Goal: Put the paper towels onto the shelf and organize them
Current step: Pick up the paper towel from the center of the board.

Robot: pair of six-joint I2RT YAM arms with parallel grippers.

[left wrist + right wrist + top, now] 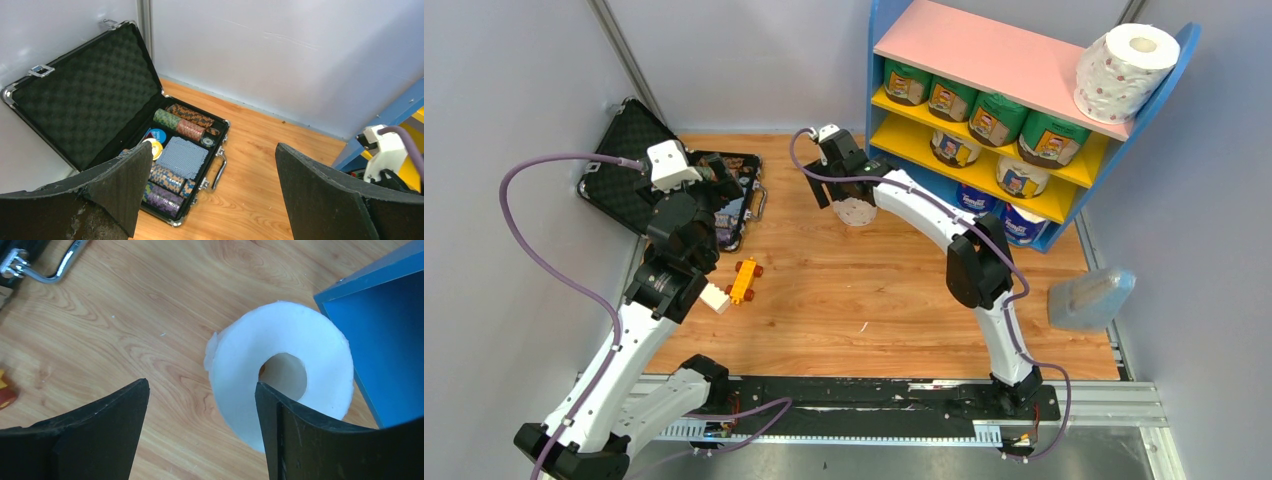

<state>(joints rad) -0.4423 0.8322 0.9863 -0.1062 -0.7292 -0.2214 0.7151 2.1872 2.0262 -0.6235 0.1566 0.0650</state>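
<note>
Nearest the lens, right gripper (200, 385) with jaws parted, clamping nothing. Under its right finger (320, 440), a dotted white paper towel roll (240, 355), upright on the wooden table (125, 315), hollow core up; open gap between roll and left finger. Just right of the gripper, the shelf (380, 315), blue side panel toward it. On the shelf beyond: 4 green-wrapped rolls (994, 115), 2 cream rolls (1022, 177), 2 blue-and-white rolls (972, 200), 1 dotted roll (1124, 70) on top. Left gripper (212, 147) spread wide, empty; ahead of it and below, an open black case (90, 95).
</note>
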